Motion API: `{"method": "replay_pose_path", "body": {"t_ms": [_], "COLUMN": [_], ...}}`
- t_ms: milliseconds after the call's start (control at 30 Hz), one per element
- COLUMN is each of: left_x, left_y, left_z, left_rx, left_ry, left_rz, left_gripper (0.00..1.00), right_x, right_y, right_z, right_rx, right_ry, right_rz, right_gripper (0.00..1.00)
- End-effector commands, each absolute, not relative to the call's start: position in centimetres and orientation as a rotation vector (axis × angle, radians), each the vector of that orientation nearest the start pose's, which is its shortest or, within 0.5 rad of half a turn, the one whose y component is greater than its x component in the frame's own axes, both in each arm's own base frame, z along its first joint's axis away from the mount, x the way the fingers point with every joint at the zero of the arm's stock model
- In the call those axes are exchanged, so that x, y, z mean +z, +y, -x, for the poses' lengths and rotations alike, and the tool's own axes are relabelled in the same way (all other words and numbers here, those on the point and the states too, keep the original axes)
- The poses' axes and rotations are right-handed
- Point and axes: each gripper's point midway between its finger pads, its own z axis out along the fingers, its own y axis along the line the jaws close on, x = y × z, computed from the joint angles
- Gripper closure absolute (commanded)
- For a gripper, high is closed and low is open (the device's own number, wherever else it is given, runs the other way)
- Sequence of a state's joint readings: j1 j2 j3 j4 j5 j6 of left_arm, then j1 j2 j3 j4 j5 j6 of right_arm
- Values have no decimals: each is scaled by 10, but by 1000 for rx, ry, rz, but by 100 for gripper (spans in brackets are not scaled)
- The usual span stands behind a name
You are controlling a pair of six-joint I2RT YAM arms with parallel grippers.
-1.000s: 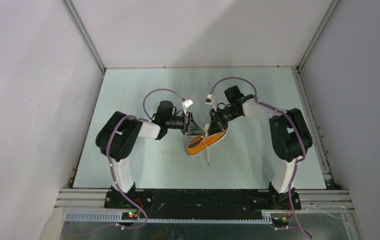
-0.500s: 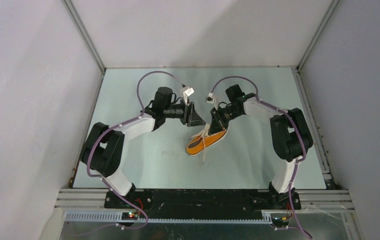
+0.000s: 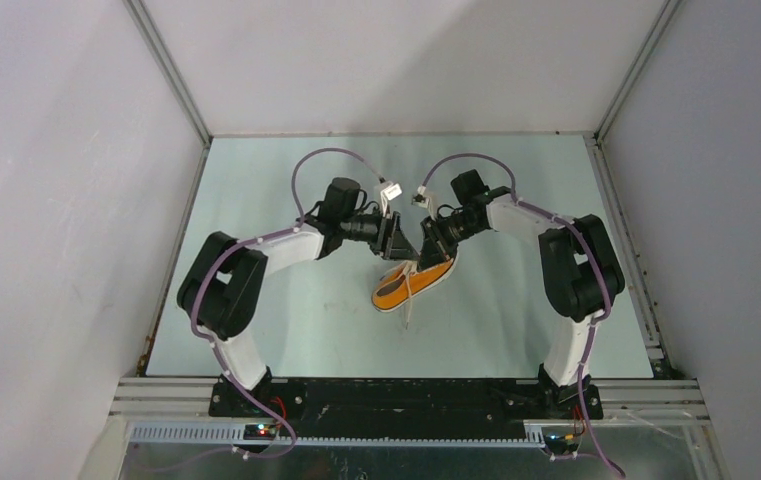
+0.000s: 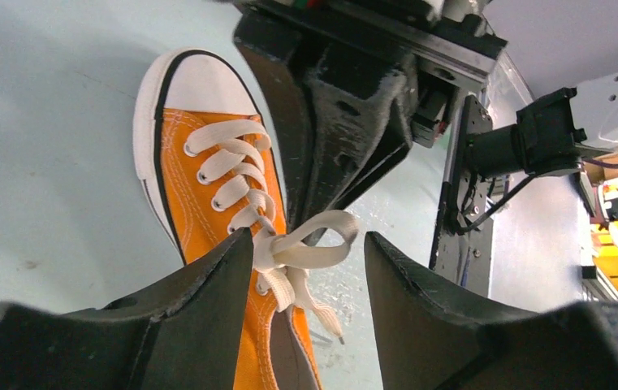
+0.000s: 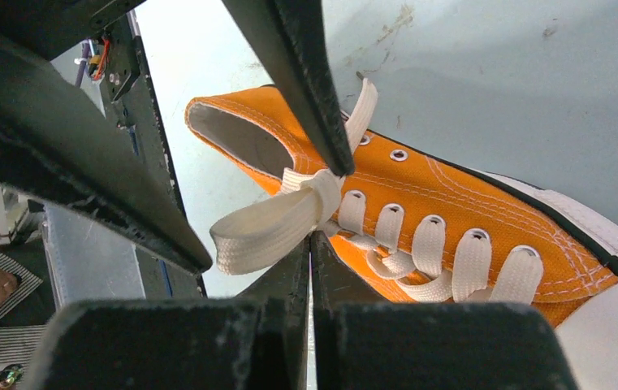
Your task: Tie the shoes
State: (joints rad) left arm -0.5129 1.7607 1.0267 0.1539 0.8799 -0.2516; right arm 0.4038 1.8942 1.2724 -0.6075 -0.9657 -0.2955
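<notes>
I am working in a robotics lab test cell: plain white panels are boxing me in left, far and right, aluminium rails are framing the corners, and a slotted wiring duct is running along the near side of the pale green table.

Sneaker: on table, mid-field, heel near-left, toe far-right. Left gripper and right gripper: over its laced middle, side by side. Lace loop: between left gripper's fingers, seemingly untouched.
</notes>
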Motion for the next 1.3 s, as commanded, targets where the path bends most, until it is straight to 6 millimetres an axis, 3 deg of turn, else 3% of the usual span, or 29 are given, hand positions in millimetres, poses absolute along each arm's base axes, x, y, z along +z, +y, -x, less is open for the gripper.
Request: {"method": "replay_pose_path", "body": {"t_ms": [0,200,333,533,600,1000,1267], "left_x": [139,146,131,122,115,79,58], "left_y": [-341,-345,-342,-338,-331,-260,-236], "left_z": [-296,-291,-300,-303,-303,-344,-348], "left_rx": [-1413,-1445,-1344,-1301,-1260,-890,-741], "left_ry": [1972,1934,2000,2038,2073,2223,2294], "left_rz": [-908,-960,-958,-979,-972,-815,-809], "left_gripper": [41,41,49,95,99,100,100], "right_x": [93,92,93,93,93,87,79], "right_y": [278,279,279,276,274,246,220], "right_z": [-289,-290,-290,-287,-285,-246,-227], "right_rx": [1369,1375,1375,1369,1367,1294,1229], "right_ry": [2258,2261,2261,2270,2279,2403,2507], "right_rz": [1089,1082,1081,1087,1091,1106,1101], "right_gripper": [100,100,100,100,100,100,100]}}
